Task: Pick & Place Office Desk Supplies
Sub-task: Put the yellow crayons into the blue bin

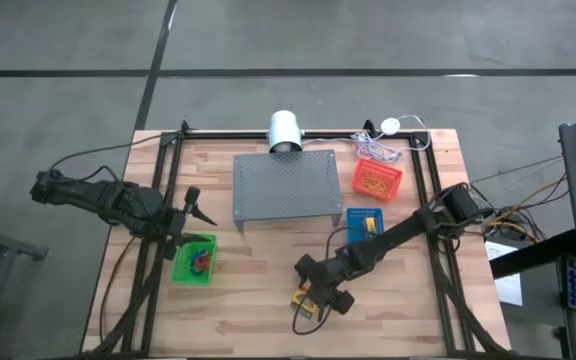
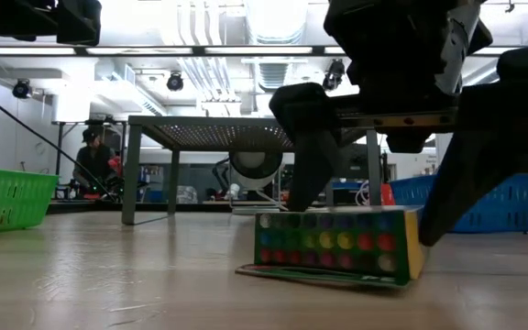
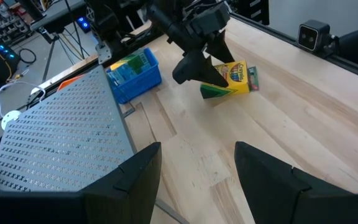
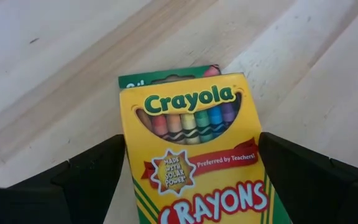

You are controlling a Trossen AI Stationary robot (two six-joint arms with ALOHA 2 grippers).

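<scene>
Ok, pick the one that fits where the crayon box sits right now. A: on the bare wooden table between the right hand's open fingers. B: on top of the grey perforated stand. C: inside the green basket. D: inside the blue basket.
A: the right wrist view shows the crayon box lying on the wooden table with one dark finger on each side, the right hand open around it.

Both arms are showing as dark, near-black chains of chunky segments, the left arm [image 1: 98, 197] and the right arm [image 1: 398, 237] each trailing thin dark cables from the outer end. The left gripper [image 3: 197, 180] is presenting two broad, matte black fingers [image 3: 126, 180] with flat faces and bevelled edges. The right gripper [image 4: 188, 174] is showing the same black, angular, wedge-shaped fingers [image 4: 92, 174].
</scene>
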